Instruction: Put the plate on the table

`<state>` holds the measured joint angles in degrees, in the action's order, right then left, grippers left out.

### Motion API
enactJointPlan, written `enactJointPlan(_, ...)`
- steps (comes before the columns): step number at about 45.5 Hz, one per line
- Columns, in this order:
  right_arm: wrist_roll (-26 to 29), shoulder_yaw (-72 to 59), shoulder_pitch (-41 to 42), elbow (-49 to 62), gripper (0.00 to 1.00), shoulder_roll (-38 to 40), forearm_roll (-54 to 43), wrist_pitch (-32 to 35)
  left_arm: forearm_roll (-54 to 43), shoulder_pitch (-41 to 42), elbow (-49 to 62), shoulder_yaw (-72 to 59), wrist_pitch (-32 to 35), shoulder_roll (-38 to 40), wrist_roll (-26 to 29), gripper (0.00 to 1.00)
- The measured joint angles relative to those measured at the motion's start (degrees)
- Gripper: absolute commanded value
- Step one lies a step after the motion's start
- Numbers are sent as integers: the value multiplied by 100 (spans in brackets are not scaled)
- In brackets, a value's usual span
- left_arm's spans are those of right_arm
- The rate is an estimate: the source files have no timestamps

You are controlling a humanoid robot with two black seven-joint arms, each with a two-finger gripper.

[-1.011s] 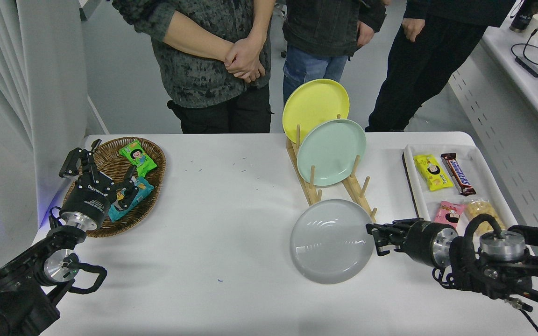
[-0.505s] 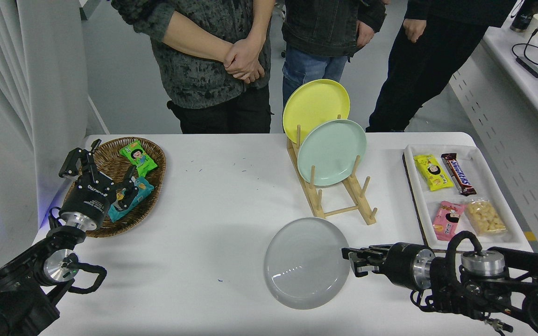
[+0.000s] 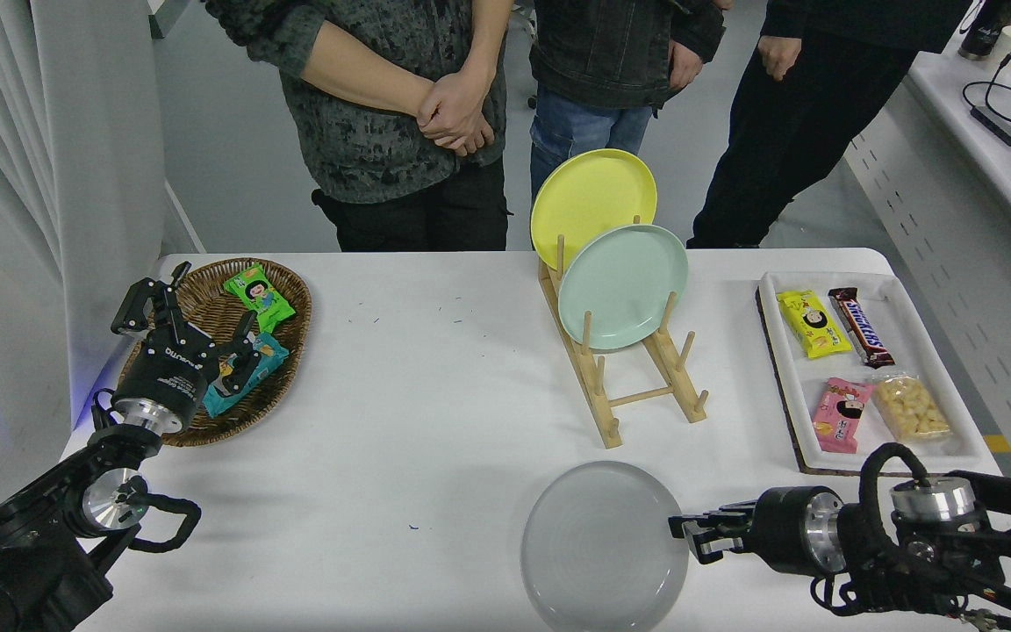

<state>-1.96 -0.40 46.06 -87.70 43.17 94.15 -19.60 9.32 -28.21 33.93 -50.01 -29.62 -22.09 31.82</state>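
Observation:
The light grey plate (image 3: 602,546) lies nearly flat, low over the white table (image 3: 435,386) near its front edge, in front of the wooden rack. My right gripper (image 3: 686,532) reaches in from the lower right and is shut on the plate's right rim. I cannot tell whether the plate touches the tabletop. My left gripper (image 3: 185,325) is parked open at the lower left, over the wicker basket.
A wooden rack (image 3: 637,386) holds a yellow plate (image 3: 589,202) and a mint-green plate (image 3: 624,285). A wicker basket (image 3: 207,298) with snack packs stands at the left. A white tray (image 3: 777,351) of snacks stands at the right. Three people stand at the far side.
My right gripper has carried the grey plate away from the rack towards the table's front edge and lowered it. The plate now lies flatter. The left arm has not moved.

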Motion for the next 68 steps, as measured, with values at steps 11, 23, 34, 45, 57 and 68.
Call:
enactJointPlan(11, 14, -125, -153, 261, 0, -99, -171, -73, -1, 0, 0, 0, 0, -1, 0, 98)
enactJointPlan(23, 16, -116, -211, 558, 2, -147, -243, -37, 0, 0, 0, 0, 0, -1, 0, 98)
enactJointPlan(34, 11, -70, -97, 690, 98, -168, -270, 0, 0, 0, 0, 0, 0, 2, -2, 98)
enactJointPlan(45, 19, -52, 168, 729, 98, -172, -281, 59, 0, 0, 0, 0, 0, 3, -8, 98)
enactJointPlan(57, 26, -67, 997, 700, 98, -160, -746, 79, 0, 0, 0, 0, 0, -2, -3, 98)
enactJointPlan(68, 29, -117, 1600, 732, 98, -224, -1826, 65, 0, 0, 0, 0, 0, -3, -3, 98)
